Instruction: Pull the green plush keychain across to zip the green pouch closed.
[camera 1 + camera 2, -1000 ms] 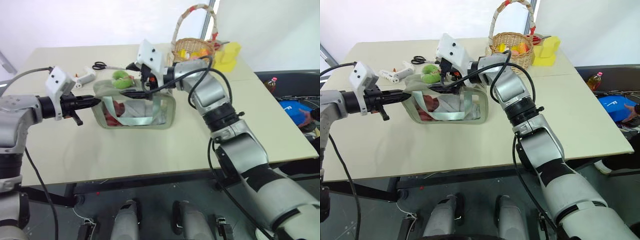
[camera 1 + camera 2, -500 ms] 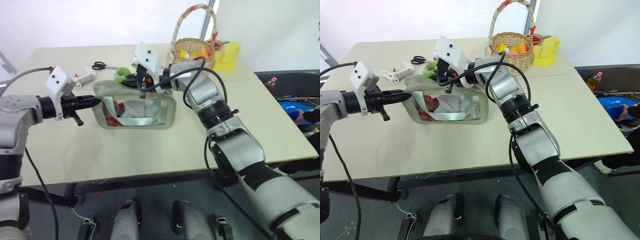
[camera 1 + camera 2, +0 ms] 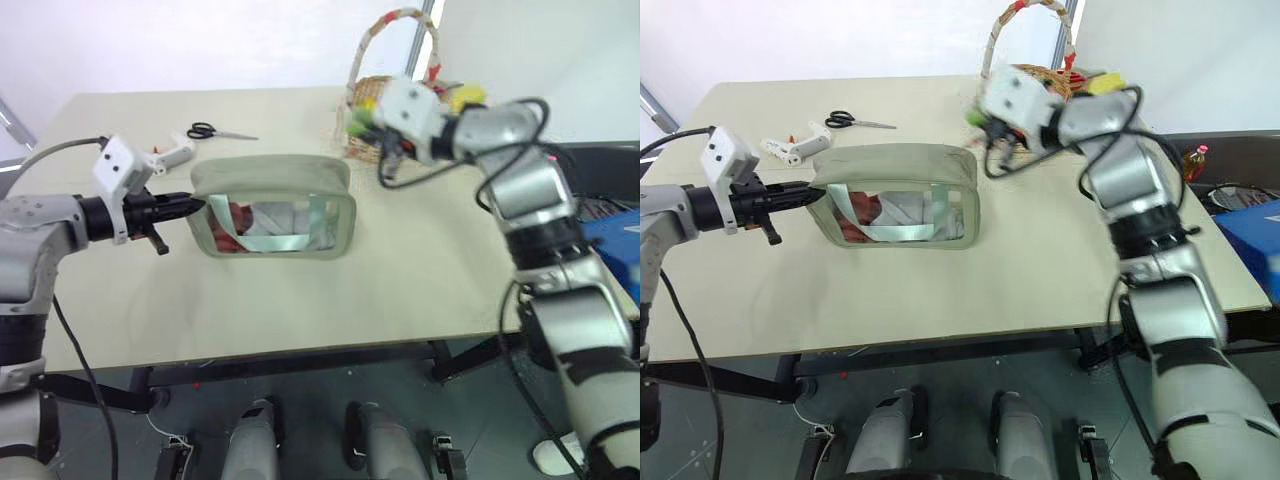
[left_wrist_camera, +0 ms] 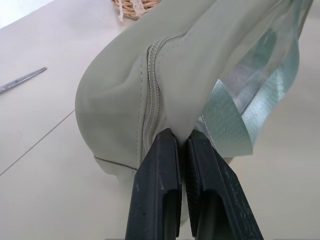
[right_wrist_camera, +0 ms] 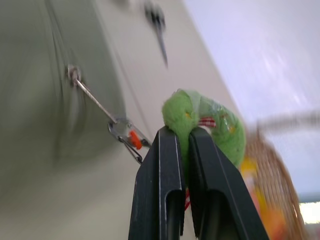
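The green pouch (image 3: 275,205) lies on the table with its clear window toward me and its pale blue strap (image 3: 285,240) across the window. My left gripper (image 3: 197,205) is shut on the fabric at its left end. In the left wrist view the fingers (image 4: 165,165) pinch the pouch (image 4: 115,95) beside a closed zipper (image 4: 149,105). My right gripper (image 3: 985,125) hangs just past the pouch's right end, shut on the green plush keychain (image 5: 210,120). A thin chain (image 5: 95,100) runs taut from the keychain back to the pouch (image 5: 30,100).
A wicker basket (image 3: 1040,75) with colourful items stands behind the right gripper, with yellow sponge blocks (image 3: 1105,85) beside it. Scissors (image 3: 215,132) and a white tool (image 3: 170,152) lie behind the pouch's left end. Bare table (image 3: 330,300) stretches in front of the pouch.
My right gripper shut on the keychain near the pouch's left end and swept right along the top, past its right end. The pouch's top now looks smooth and closed. The left gripper held still.
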### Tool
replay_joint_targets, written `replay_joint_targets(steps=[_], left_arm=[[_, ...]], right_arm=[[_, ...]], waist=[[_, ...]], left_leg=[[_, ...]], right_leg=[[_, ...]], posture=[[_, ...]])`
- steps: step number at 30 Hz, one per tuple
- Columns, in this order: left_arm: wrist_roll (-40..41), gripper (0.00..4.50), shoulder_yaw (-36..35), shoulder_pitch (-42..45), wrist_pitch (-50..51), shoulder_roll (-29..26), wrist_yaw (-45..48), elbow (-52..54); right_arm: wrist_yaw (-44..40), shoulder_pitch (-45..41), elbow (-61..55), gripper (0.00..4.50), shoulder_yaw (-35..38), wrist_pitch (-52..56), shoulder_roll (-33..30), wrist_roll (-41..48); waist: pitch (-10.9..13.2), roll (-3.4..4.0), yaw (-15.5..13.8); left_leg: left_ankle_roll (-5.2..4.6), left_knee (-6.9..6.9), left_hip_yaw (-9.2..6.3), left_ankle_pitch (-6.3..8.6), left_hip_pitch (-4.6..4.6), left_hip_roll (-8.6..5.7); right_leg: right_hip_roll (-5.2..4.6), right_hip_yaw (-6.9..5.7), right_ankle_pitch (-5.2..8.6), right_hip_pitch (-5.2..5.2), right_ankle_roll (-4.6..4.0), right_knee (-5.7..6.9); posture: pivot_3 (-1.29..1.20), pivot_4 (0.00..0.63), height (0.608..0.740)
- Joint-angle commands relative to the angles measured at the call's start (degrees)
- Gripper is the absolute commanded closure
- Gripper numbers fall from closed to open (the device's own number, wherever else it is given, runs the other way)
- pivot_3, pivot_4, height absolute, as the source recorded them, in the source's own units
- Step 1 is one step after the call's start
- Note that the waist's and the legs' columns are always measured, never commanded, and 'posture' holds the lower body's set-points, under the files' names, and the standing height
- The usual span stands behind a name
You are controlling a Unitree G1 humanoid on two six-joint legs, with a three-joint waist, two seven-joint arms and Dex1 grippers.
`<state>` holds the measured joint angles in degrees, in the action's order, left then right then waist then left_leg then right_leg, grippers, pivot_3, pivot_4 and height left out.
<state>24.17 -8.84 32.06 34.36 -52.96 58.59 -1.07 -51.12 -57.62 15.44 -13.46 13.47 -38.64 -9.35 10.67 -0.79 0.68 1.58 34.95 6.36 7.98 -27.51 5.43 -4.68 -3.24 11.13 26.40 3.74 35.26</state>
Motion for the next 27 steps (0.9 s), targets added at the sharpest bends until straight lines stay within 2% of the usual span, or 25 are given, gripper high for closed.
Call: replay_joint_targets(steps=[1,3,8,13,20,23,25,27], left_arm=[[0.1,4.50,-0.3,-0.2,-0.1,0.1,-0.2,0.0],[0.1,4.50,0.0,-0.1,0.0,0.5,-0.5,0.0],[0.3,4.50,0.4,0.5,1.0,1.6,-0.9,0.6],[0.3,4.50,0.4,0.3,1.3,1.5,-1.1,1.2],[0.4,4.50,0.4,0.1,2.0,1.4,-1.4,2.1],[0.5,4.50,0.3,-0.1,2.4,1.6,-1.9,2.4],[0.6,3.76,0.0,-0.2,2.3,1.6,-2.0,2.4],[0.8,3.03,-0.6,0.3,2.2,0.5,-1.1,1.4]], right_arm=[[3.8,2.9,-4.1,4.47,3.0,1.5,-3.1,-2.6],[5.9,6.2,-4.3,4.47,3.7,3.1,-2.8,-2.5],[11.1,17.2,-4.9,4.47,6.4,8.7,6.7,4.0],[15.4,21.3,-4.0,4.47,6.0,10.4,14.8,6.0],[19.9,20.2,5.1,4.47,3.4,0.7,16.0,2.3],[17.8,19.1,5.0,4.47,4.3,-0.2,15.2,3.8],[16.0,18.3,3.1,3.79,5.9,1.6,14.5,5.9],[9.9,16.7,-2.4,3.03,7.8,6.0,10.7,9.6]], waist=[[0.0,0.02,0.1],[0.0,0.03,0.2],[0.0,-0.05,0.0],[0.0,-0.02,0.2],[0.0,-0.02,0.2],[0.0,-0.02,0.2],[0.0,-0.02,0.2],[0.0,0.00,0.1]], left_leg=[[0.00,-0.05,0.01,0.00,0.00,0.00],[0.00,-0.09,-0.02,0.00,0.04,0.01],[-0.01,0.04,-0.08,-0.01,0.09,0.01],[-0.02,0.09,-0.07,-0.01,0.08,0.01],[-0.02,0.09,-0.11,-0.01,0.13,0.01],[-0.01,0.08,-0.12,-0.01,0.13,0.01],[-0.02,0.09,-0.11,-0.01,0.13,0.01],[-0.02,0.09,-0.11,-0.01,0.11,0.01]], right_leg=[[0.01,0.00,0.00,0.03,0.00,0.01],[0.06,0.00,0.00,0.05,0.00,0.07],[0.06,-0.03,0.00,-0.10,0.00,0.10],[0.06,-0.02,-0.02,-0.12,0.03,0.18],[0.08,-0.04,-0.01,-0.17,0.02,0.17],[0.09,-0.04,-0.01,-0.17,0.02,0.17],[0.08,-0.03,-0.01,-0.17,0.02,0.17],[0.08,-0.03,-0.01,-0.16,0.02,0.17]], posture=[[0.00,0.150,0.740],[0.00,0.150,0.740],[0.00,0.150,0.740],[0.00,0.150,0.740],[0.00,0.150,0.740],[0.00,0.150,0.740],[0.00,0.150,0.740],[0.00,0.150,0.740]])
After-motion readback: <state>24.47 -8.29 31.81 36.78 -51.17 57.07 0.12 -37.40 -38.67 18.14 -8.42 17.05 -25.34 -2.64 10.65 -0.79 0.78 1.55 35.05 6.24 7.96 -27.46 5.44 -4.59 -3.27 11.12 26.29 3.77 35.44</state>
